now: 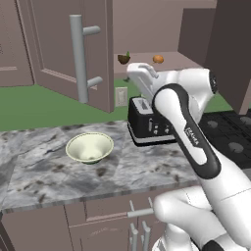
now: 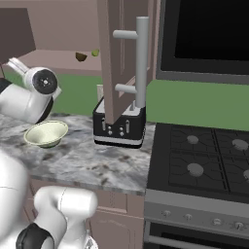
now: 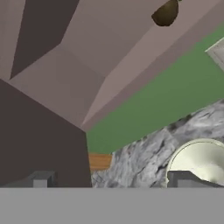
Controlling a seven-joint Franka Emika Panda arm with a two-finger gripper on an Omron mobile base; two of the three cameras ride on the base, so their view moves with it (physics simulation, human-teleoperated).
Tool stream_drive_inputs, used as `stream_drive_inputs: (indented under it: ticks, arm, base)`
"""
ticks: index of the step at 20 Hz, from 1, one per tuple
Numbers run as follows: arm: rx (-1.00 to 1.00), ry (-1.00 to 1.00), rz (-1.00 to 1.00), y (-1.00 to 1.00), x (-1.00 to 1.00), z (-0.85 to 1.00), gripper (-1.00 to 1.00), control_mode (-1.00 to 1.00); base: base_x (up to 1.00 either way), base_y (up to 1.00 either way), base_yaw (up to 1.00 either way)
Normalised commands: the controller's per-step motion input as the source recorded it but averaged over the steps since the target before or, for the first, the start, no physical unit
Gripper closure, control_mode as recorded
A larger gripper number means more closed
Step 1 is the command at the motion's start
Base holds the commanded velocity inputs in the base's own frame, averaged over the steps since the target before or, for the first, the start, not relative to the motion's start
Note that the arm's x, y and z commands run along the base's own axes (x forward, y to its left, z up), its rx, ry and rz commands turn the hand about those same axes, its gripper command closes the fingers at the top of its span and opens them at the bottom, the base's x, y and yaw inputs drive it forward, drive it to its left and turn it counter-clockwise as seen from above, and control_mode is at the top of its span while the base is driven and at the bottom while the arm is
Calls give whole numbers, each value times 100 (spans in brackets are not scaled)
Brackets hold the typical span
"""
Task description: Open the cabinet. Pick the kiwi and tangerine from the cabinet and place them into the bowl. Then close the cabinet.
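The mauve-brown wall cabinet [image 1: 73, 49] stands open, the dark brown oval kiwi [image 1: 123, 59] and round orange tangerine [image 1: 158, 59] on its shelf. The fingers [image 3: 111, 180] are spread wide, holding nothing, above the pale cream-green bowl [image 1: 89, 147] on the grey marbled counter [image 1: 122, 171].

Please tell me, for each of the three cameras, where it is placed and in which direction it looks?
Left base view: behind the arm, on its left, facing the open cabinet, kiwi, tangerine, bowl; the arm rises at lower right.
Right base view: behind, on its right, facing the toaster and stove; the arm shows at left.
Hand view: on the hand, facing the open cabinet's inside and the counter; open claw at bottom.
Shared: all show bowl and kiwi.
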Motion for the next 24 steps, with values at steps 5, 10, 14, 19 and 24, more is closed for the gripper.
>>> stream_drive_inputs:
  ticks: [5,10,14,19,24]
  arm:
    - [16,7,9,38,40,-14,-100,-100]
    - [23,25,19,26,22,0,-100,-100]
    - [6,21,27,45,0,0,-100,-100]
    - [0,3,19,76,0,-3,-100,-100]
    - [0,0,14,98,0,-12,-100,-100]
  base:
    - [0,0,0]
    - [0,0,0]
    - [0,0,0]
    - [0,0,0]
    - [0,0,0]
